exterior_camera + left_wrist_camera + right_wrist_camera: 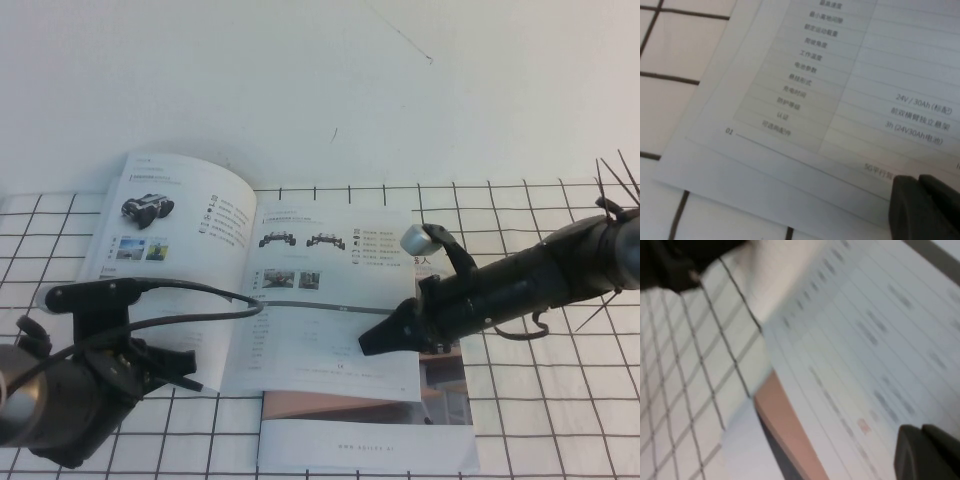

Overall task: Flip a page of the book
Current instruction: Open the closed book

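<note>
The book (pixel 250 290) lies open: the left gripper (pixel 185 368), jaws together, pins the left page's lower edge while the right gripper (pixel 375 340), jaws narrow, presses the right-hand page (pixel 335 300) flat.

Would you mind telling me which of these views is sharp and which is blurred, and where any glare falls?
High view: evenly lit, fairly sharp; the book lies open, left gripper at the left page's near edge, right gripper over the right-hand leaf. Left wrist view: table text on the page readable, slightly soft. Right wrist view: smeared, print illegible. No strong glare anywhere.
</note>
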Robot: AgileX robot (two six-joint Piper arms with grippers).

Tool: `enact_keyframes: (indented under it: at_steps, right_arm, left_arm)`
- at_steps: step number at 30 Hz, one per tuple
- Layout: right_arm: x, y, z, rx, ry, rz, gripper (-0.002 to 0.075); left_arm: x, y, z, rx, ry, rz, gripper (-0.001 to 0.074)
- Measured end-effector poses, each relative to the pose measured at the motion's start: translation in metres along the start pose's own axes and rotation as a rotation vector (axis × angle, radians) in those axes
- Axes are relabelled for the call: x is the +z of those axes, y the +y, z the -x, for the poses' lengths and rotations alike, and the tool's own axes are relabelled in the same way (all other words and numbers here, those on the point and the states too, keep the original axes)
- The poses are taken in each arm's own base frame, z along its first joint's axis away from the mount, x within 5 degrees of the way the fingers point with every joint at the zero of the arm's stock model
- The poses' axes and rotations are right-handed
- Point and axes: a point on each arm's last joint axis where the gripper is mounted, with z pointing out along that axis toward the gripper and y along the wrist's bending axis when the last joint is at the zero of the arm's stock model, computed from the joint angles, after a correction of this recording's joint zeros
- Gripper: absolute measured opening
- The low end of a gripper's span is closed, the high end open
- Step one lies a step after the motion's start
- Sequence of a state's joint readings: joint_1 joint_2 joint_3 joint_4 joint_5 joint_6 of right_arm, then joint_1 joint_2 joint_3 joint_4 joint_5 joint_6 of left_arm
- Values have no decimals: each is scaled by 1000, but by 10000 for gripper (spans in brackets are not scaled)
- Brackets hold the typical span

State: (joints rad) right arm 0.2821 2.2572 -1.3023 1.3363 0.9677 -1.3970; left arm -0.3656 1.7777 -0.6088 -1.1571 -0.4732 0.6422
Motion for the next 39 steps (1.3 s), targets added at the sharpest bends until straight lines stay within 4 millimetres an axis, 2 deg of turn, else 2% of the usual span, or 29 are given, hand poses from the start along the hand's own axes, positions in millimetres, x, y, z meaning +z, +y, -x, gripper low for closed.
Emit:
enact_keyframes:
  at_steps: [3,8,14,18,25,30,34,39]
  right_arm:
    - [4,6,13,-45,-61,52,-1]
    - [12,30,59,-192,-101,57,-1]
    - [36,66,107,-387,-92,-83,-1]
    - [52,76,128,-438,-129,-115,-1]
    - [93,59,129,-423,-119,-96,-2]
    - [126,40,114,-371,-75,-73,-2]
    - [139,35,107,-342,-58,-64,-2]
    - [143,33,105,-304,-48,-67,-2]
  left_arm:
    - [0,0,0,4,2,-4,-3]
    - [0,0,0,4,4,-6,-3]
    - [0,-1,1,25,-1,-16,-3]
    - [-1,-2,2,43,-4,-31,-3]
    - [-11,-4,9,64,-29,-75,-3]
    - [-14,-5,12,66,-33,-91,-3]
    - [-21,-6,16,58,-47,-112,-3]
    - [-35,-6,28,51,-100,-145,-3]
